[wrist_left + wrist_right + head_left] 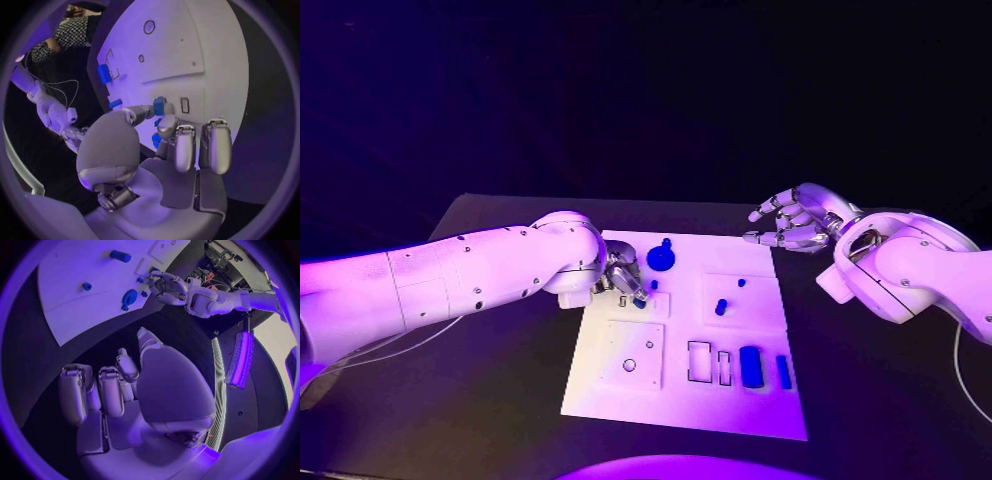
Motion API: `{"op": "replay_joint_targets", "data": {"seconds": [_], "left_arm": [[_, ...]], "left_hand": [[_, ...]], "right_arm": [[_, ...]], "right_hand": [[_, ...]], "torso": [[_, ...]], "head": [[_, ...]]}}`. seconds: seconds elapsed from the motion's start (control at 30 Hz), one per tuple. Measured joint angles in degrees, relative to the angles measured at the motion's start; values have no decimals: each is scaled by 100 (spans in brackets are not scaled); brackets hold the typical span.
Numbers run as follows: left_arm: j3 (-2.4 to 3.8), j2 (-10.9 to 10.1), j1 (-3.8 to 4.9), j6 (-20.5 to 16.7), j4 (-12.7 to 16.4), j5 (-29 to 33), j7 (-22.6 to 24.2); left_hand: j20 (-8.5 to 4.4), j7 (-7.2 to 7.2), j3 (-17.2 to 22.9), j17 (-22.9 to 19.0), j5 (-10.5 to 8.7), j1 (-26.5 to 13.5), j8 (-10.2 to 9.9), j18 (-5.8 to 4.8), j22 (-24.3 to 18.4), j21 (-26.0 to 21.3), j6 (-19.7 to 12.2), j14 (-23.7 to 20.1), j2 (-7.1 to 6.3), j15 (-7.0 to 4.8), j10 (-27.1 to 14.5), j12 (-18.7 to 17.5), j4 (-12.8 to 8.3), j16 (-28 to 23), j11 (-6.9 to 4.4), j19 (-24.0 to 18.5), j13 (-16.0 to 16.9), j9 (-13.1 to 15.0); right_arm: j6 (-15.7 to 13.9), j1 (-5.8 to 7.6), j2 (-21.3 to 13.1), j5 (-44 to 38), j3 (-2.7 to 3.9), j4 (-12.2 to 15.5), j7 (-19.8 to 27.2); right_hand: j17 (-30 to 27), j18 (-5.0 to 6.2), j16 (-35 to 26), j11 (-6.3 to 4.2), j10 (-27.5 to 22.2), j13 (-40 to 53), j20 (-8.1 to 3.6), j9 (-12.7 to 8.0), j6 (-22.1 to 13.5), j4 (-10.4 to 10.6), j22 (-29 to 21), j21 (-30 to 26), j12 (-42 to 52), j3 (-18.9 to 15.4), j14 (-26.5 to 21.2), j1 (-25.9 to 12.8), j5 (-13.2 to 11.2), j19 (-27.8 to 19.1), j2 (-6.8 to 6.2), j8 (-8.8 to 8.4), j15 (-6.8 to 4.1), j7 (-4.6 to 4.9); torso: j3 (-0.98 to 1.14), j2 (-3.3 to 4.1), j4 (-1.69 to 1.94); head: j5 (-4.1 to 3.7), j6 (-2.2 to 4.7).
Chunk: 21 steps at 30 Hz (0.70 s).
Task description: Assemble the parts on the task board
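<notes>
While pinched over the task board [678,400], small blue part [159,105] in left hand [620,276]

White rounded arm shells [473,275] with small screws, silver fingers [783,215].

The left hand [620,272] hung low over the left side of the white board [625,395] near its far edge, blocking that part. The right hand [795,220] hovered off the board's far right corner. Blue pieces [751,366] stood near its near right corner, leaving the near left corner open.
</notes>
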Motion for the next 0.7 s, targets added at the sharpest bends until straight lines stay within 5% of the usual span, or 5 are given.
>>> {"op": "replay_joint_targets", "data": {"seconds": [0.7], "left_arm": [[-2, -151, -82, -473, 179, -41, 12]], "left_hand": [[-1, -8, 0, -1, 66, 2, 20, 1, -1, 23, 31, 1, 2, -41, 81, 55, 0, 0, 1, 42, 100, 21]], "right_arm": [[9, 0, -5, 0, 0, 11, 3]], "right_hand": [[-1, 0, 0, 0, 0, 0, 0, 0, 0, -16, -2, 0, 0, 16, 0, 0, 0, 0, 0, 0, 0, 0]], "torso": [[-3, 2, -3]], "head": [[-46, 59]]}}
